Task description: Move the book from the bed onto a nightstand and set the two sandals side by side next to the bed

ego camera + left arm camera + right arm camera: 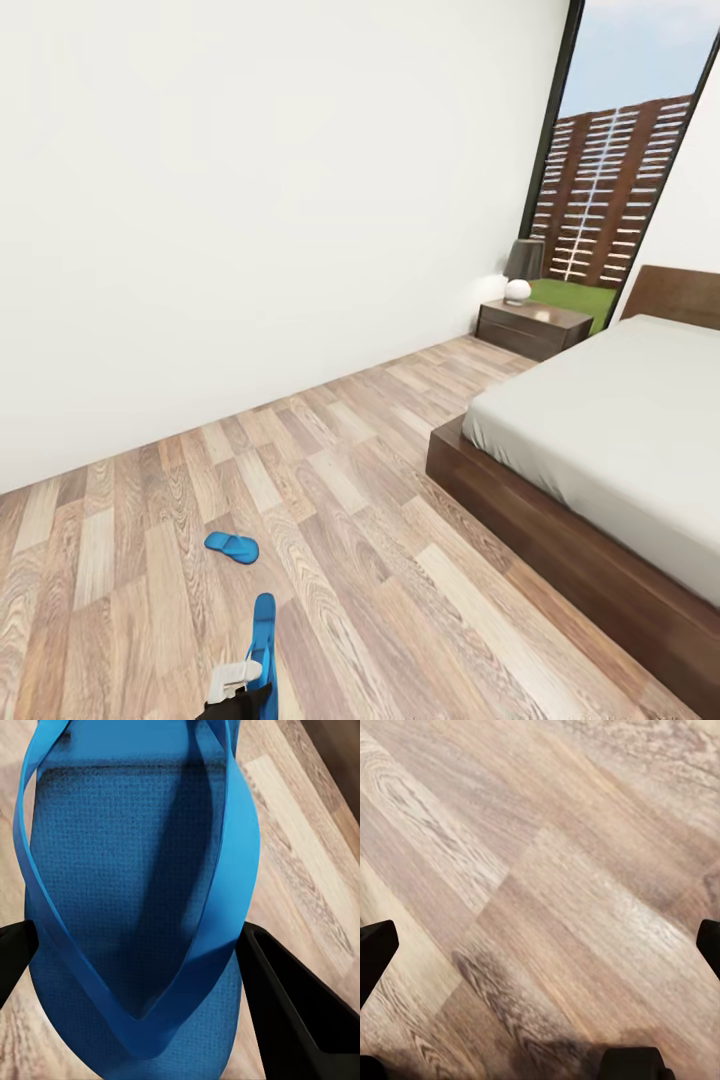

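My left pincer (139,967) gripped one bright blue flat flip-flop (135,892) for carrying bedside; right pincer (540,945) was spread, empty.

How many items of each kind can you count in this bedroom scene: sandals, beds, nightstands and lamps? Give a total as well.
Blue sandals: 2, one held in the left gripper (sandal), one lying on the floor
Bed: 1
Nightstand: 1
Table lamp: 1
Total: 5

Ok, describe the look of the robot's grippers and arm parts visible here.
The left gripper has matte black, blocky fingers. In the head view its wrist has a light grey-white housing above black parts. The right gripper shows black finger tips at the edges.
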Tool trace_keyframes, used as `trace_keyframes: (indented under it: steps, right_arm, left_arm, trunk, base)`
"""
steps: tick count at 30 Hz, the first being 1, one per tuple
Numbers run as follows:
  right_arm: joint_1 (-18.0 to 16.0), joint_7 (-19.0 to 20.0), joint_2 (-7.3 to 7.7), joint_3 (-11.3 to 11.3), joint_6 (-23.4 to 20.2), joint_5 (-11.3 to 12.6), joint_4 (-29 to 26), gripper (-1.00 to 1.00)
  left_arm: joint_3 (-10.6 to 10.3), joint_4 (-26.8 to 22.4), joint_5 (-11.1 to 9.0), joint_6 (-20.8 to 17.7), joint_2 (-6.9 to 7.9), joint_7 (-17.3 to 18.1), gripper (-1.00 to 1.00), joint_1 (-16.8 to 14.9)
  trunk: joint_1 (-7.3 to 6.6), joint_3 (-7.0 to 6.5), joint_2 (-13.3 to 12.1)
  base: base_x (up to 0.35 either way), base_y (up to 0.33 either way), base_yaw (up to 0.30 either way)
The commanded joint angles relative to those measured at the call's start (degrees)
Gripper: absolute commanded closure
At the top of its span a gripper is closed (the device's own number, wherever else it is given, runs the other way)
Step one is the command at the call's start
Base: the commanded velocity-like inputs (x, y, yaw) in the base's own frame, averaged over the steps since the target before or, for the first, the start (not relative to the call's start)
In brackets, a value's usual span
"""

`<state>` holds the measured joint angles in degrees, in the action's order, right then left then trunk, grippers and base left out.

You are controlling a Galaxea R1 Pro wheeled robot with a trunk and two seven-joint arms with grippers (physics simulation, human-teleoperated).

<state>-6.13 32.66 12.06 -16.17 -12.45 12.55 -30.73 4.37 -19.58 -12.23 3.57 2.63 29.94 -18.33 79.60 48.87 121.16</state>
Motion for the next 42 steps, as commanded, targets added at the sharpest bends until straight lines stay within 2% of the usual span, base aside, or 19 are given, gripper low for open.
trace_keyframes:
  steps: [1,8,24,42]
  right_arm:
    - [-0.02,0.21,-0.02,-0.21,-0.56,0.54,-0.03,-1.0]
    - [-0.02,0.2,-0.02,-0.26,-0.56,0.54,-0.03,-1.0]
    - [-0.02,0.04,-0.08,-0.26,0.31,0.63,-0.03,-1.0]
    - [-0.02,-0.05,-0.04,-0.26,0.49,0.63,-0.03,-1.0]
  left_arm:
    - [0.26,0.07,-0.08,0.03,-0.02,0.39,1.0,-0.04]
    - [0.22,0.07,-0.08,0.03,-0.08,0.39,1.0,-0.04]
    - [0.29,0.07,-0.08,0.03,-0.02,0.39,1.0,-0.04]
    - [0.26,0.07,-0.08,0.03,-0.04,0.39,1.0,-0.04]
  trunk:
    - [-0.01,0.14,0.02]
    - [-0.01,0.67,0.02]
    - [-0.01,0.82,0.02]
    - [-0.01,2.05,0.02]
  base:
    - [0.0,0.0,0.0]
    - [0.0,0.0,0.0]
    - [0.0,0.0,0.0]
    - [0.005,0.0,-0.011]
